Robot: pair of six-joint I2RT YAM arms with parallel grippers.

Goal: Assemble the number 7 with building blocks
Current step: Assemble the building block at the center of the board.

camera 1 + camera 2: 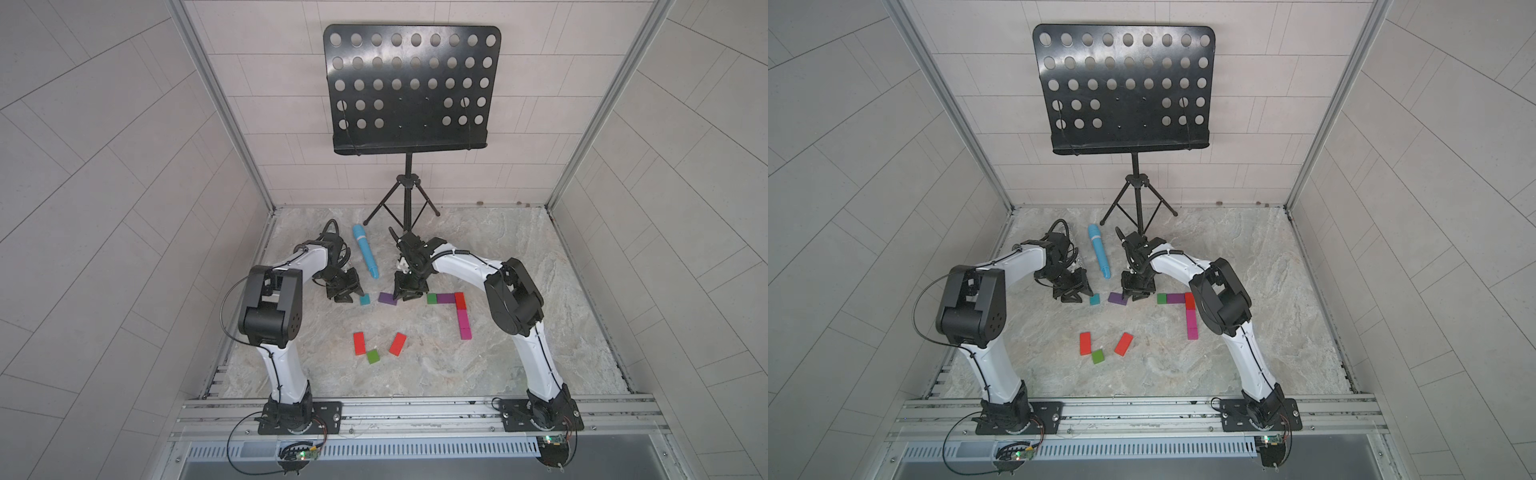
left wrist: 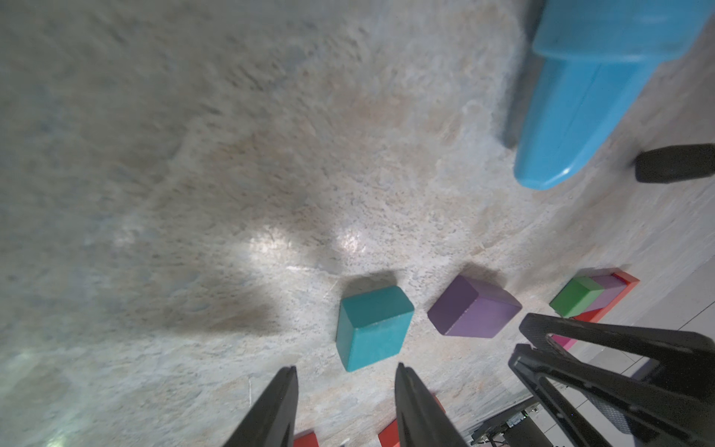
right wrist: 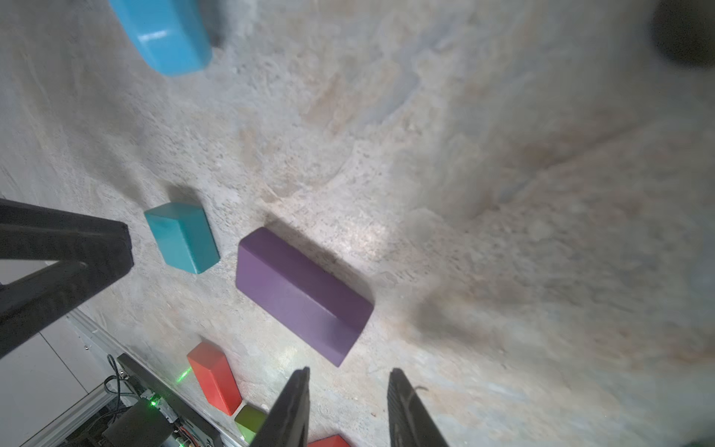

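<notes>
A marbled grey table (image 1: 540, 291) sits between pale tiled walls. A black perforated music stand (image 1: 409, 87) stands at the back, and a blue microphone (image 1: 365, 250) lies above centre in both top views.

Right of centre, part of a 7 lies flat. A green square (image 1: 432, 298), a purple block (image 1: 445, 297) and a red block (image 1: 459, 300) touch in a bar running left to right. Below the red block, a magenta rectangle (image 1: 462, 318), long axis up and down the frame, and a magenta square (image 1: 466, 333) make the stem.

At centre a loose purple rectangle (image 1: 387, 298) lies with its long axis left to right. A teal square (image 1: 365, 299) sits just left of it, apart.

Lower centre hold an upright red rectangle (image 1: 359, 343), a tilted red rectangle (image 1: 397, 344) whose upper end leans right, and a lower green square (image 1: 373, 356) between them.

The left tool (image 2: 346, 369) hovers just short of the teal square, jaws parted and empty. The right tool (image 3: 348, 371) hangs at the purple rectangle's right end, released, with nothing between its jaws.
</notes>
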